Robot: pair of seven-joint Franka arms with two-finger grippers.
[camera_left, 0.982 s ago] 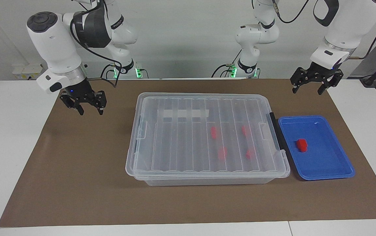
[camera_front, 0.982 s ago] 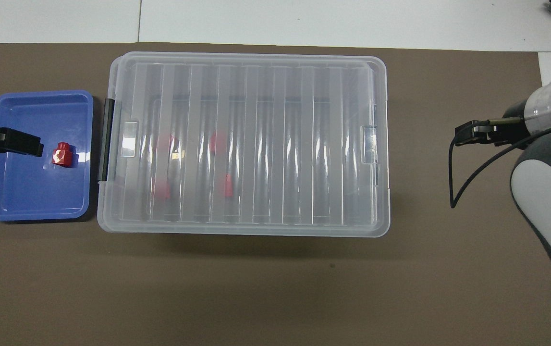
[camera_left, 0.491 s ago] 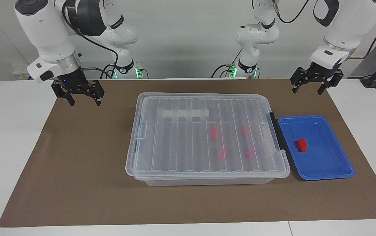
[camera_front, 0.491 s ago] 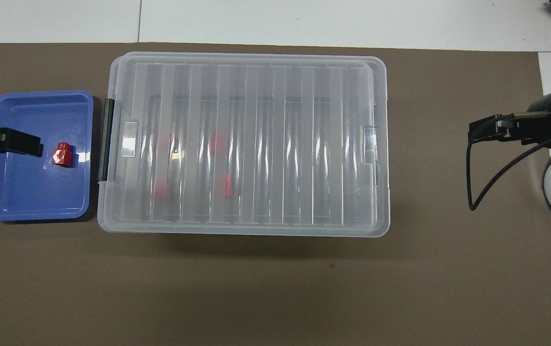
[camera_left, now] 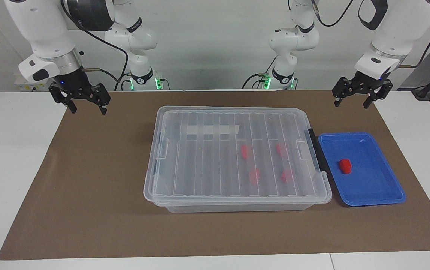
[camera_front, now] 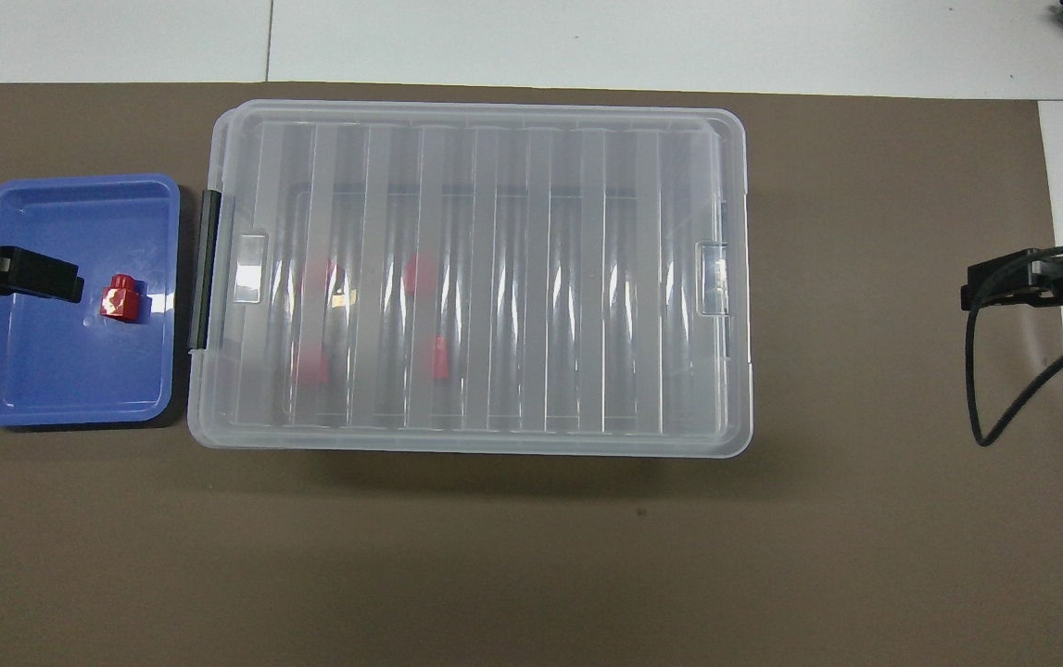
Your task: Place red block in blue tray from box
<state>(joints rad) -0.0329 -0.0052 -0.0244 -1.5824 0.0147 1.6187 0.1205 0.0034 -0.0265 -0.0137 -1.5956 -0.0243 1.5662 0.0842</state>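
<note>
The box (camera_left: 215, 157) is a clear bin with its ribbed lid shut, in the middle of the brown mat; it also shows in the overhead view (camera_front: 494, 278). Several red blocks (camera_left: 244, 150) lie inside it, seen through the lid. One red block (camera_left: 345, 165) lies in the blue tray (camera_left: 372, 202), beside the box's black latch at the left arm's end. That red block (camera_front: 120, 298) and the blue tray (camera_front: 77, 185) also show in the overhead view. My left gripper (camera_left: 351, 105) is open and empty, raised over the mat by the tray. My right gripper (camera_left: 88, 110) is open and empty, raised over the mat's edge at the right arm's end.
The brown mat (camera_left: 87, 180) covers most of the white table (camera_left: 12, 150). The box's black latch (camera_left: 314, 150) faces the tray. A loose cable (camera_front: 1004, 371) hangs from the right arm over the mat's edge.
My right gripper has risen and drawn back toward the right arm's end of the table, away from the box. The left arm, box, tray and blocks have not moved.
</note>
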